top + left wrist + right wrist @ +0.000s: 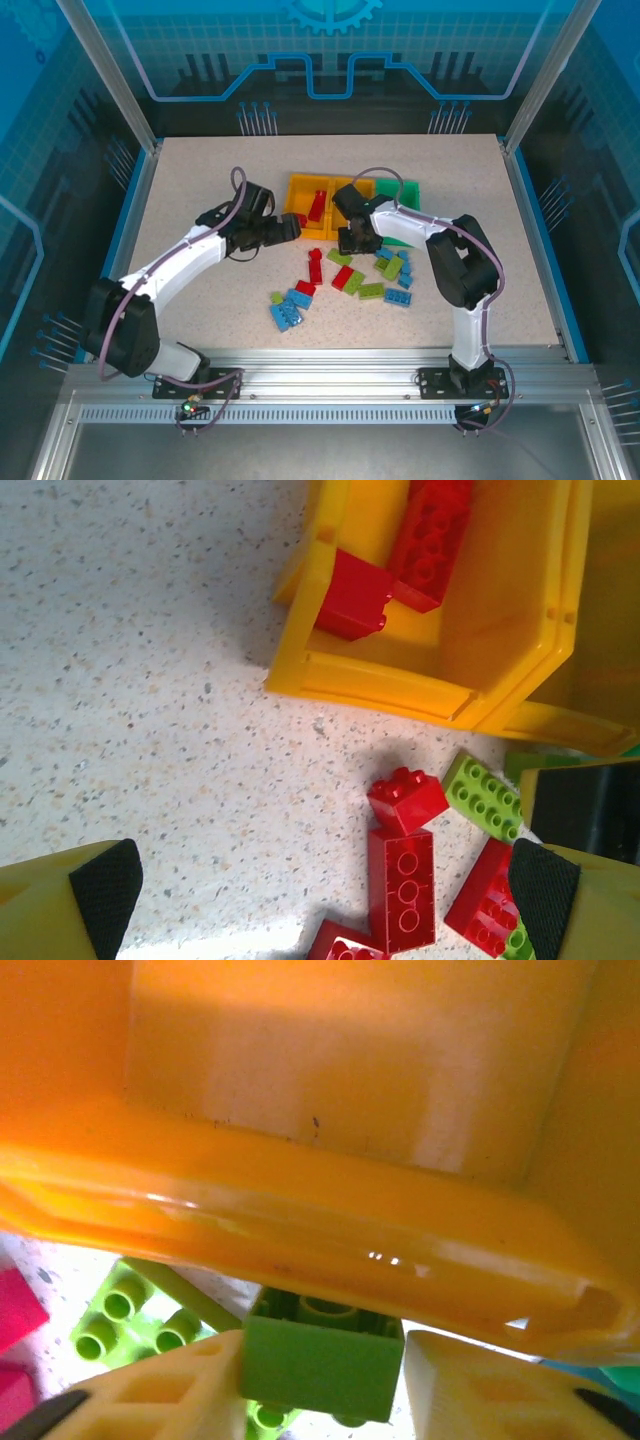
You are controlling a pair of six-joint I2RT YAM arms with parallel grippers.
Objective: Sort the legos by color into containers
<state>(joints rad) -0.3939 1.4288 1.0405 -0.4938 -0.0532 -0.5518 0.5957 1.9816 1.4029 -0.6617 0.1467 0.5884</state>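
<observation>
Toward the far middle of the speckled table (200, 200) stand three bins in a row: a yellow bin (300, 190) on the left, a second yellow bin (362, 186) joined to it, and a green bin (408, 190) on the right. Two red bricks lie inside the left yellow bin, a long one (432, 530) and a small one (350, 600) against its near wall. Just in front of that bin hangs the left gripper (288, 232), its fingers spread wide with nothing between them; the black pads (105, 892) show at the two lower corners of the left wrist view, with bare table and loose bricks under the gap. Below it are a small red brick (408, 798), a long red brick (402, 888) touching it, and a lime green brick (482, 798) just beside them. The right gripper (353, 242) sits at the near side of the second yellow bin, its fingers closed on a small lime green brick (320, 1365), held just beneath the bin's near rim (300, 1230) as the right wrist camera sees it. Another lime green brick (130, 1315) lies on the table beneath it, studs up. Most other bricks are scattered in front of the bins: red ones (316, 265) near the middle, green ones (352, 282) and blue ones (398, 296) to the right, and a blue cluster (286, 314) nearer the arms.
</observation>
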